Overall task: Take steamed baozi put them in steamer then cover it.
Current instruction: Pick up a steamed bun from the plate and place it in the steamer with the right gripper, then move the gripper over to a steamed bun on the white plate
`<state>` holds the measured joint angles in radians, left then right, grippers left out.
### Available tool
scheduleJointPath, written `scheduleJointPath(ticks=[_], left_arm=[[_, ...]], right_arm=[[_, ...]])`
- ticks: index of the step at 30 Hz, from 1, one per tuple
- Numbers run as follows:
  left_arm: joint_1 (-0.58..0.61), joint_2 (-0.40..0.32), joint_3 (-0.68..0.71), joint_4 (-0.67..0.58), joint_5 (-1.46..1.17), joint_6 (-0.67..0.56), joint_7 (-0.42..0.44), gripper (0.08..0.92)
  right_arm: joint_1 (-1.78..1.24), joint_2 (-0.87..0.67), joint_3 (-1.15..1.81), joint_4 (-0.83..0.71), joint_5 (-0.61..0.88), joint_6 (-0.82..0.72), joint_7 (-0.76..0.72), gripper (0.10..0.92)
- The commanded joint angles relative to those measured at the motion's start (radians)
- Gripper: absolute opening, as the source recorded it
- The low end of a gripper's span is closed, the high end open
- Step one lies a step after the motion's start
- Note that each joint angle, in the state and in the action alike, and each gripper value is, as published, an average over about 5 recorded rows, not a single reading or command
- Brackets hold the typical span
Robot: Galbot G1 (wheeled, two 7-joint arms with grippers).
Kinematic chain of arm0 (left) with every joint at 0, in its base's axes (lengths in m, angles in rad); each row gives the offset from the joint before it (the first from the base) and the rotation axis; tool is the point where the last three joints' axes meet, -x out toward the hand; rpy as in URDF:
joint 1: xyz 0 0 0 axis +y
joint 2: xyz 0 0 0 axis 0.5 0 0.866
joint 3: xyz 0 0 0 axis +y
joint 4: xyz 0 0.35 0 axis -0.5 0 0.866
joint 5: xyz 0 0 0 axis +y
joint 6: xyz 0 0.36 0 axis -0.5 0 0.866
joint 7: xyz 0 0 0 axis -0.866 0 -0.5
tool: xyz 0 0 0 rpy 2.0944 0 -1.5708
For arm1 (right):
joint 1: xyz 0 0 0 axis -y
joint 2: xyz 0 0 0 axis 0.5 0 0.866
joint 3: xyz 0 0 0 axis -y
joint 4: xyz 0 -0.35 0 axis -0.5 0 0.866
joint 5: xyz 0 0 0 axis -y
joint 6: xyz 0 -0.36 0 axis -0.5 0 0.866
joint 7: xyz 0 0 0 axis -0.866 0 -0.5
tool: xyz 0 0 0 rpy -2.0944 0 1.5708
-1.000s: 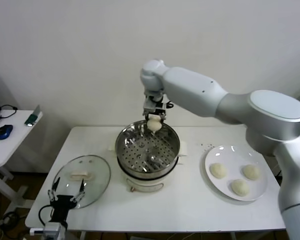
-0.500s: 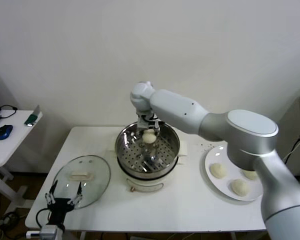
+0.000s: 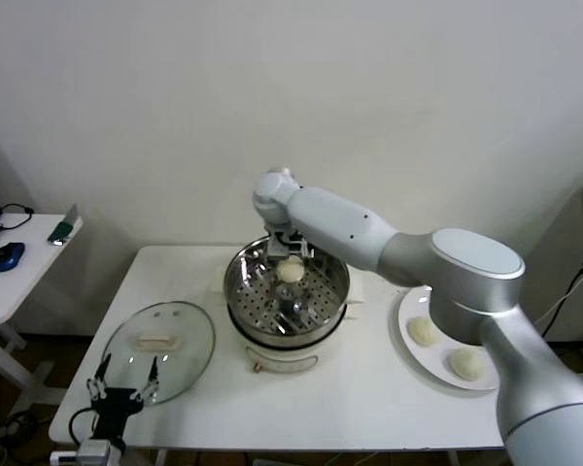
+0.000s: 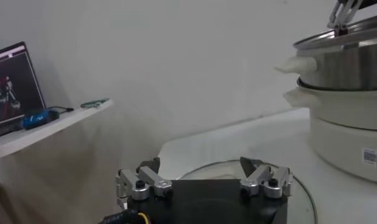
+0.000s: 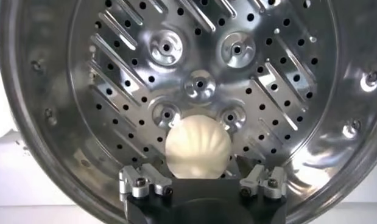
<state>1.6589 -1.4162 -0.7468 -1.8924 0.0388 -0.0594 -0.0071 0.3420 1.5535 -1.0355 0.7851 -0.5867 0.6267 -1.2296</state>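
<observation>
Baozi (image 5: pixel 197 153) set down: you see it pleated and pale, just below the open jaws of the right gripper (image 3: pixel 290 258), sitting inside the steamer (image 3: pixel 243 291) on the perforated tray (image 5: pixel 200 85). The right wrist view shows it on the tray, off centre toward the wall.

What changed: a second ago that bun rode above the back rim; half a second ago it was already inside the pot; now it sits below rim level in the head view. The arm has dropped over the pot. Reading: the carry is done and this is the release stage of the first placement. Release is under way, now the bun bears on the tray.

Outward from the pot: three more baozi (image 3: pixel 424 331) wait on the white plate (image 3: pixel 408 309) on your right side of the bench (image 3: pixel 369 398), partly screened by the forearm. So the job is early; one of four in.

The cover (image 3: pixel 160 348) lies flat on the bench, left of the steamer, handle up. The left gripper (image 3: pixel 121 395) hangs just at its near edge, jaws spread, holding nothing, idle. Side table (image 3: pixel 19 262) with a blue mouse stands well apart.
</observation>
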Motion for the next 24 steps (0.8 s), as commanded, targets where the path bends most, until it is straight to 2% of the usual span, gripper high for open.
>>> scheduleJointPath(ticks=[1, 6, 10, 13, 17, 20, 24], left_arm=[[0.002, 0.0, 0.002, 0.0, -0.002, -0.003, 0.0, 0.823], [0.002, -0.001, 0.006, 0.001, -0.003, -0.011, 0.003, 0.823], [0.003, -0.002, 0.011, -0.003, -0.002, -0.016, 0.005, 0.823], [0.004, -0.005, 0.017, -0.014, -0.002, -0.014, 0.006, 0.823], [0.003, -0.022, 0.023, -0.036, 0.0, -0.005, 0.009, 0.823], [0.003, -0.039, 0.033, -0.05, 0.002, 0.002, 0.01, 0.823], [0.006, -0.041, 0.045, -0.051, 0.01, 0.003, 0.01, 0.823]], right_arm=[[0.053, -0.04, 0.01, 0.051, 0.083, 0.013, -0.041, 0.82], [0.145, -0.145, 0.021, 0.172, 0.193, -0.028, -0.042, 0.823], [0.27, -0.268, -0.052, 0.259, 0.42, -0.137, -0.031, 0.823], [0.358, -0.422, -0.169, 0.335, 0.645, -0.289, 0.026, 0.823], [0.434, -0.631, -0.347, 0.462, 0.901, -0.596, 0.136, 0.823], [0.41, -0.756, -0.37, 0.514, 0.983, -0.759, 0.146, 0.823], [0.306, -0.885, -0.342, 0.53, 0.982, -0.856, 0.111, 0.823]])
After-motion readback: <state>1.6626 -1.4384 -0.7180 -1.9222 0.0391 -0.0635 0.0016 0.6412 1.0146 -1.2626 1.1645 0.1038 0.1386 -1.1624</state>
